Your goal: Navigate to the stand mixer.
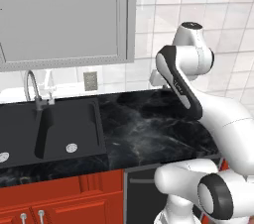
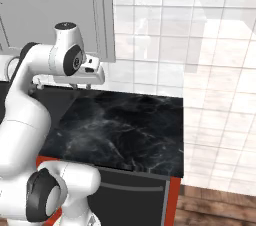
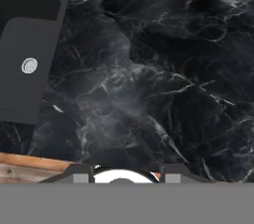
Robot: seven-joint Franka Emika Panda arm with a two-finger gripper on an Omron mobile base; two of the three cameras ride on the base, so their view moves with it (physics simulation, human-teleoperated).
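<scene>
While the black marble countertop [image 1: 154,124] and dark rectangular sink [image 1: 54,129] are faced, the stand mixer is nowhere seen, so navigation is judged unfinished; the gripper's [image 3: 123,177] state cannot be told.

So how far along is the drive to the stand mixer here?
Nothing looks done: the base faces a black marble counter with a dark sink and faucet, no mixer there. The arm is folded, its pincer above the counter. Left: drive on until the mixer is ahead.
</scene>
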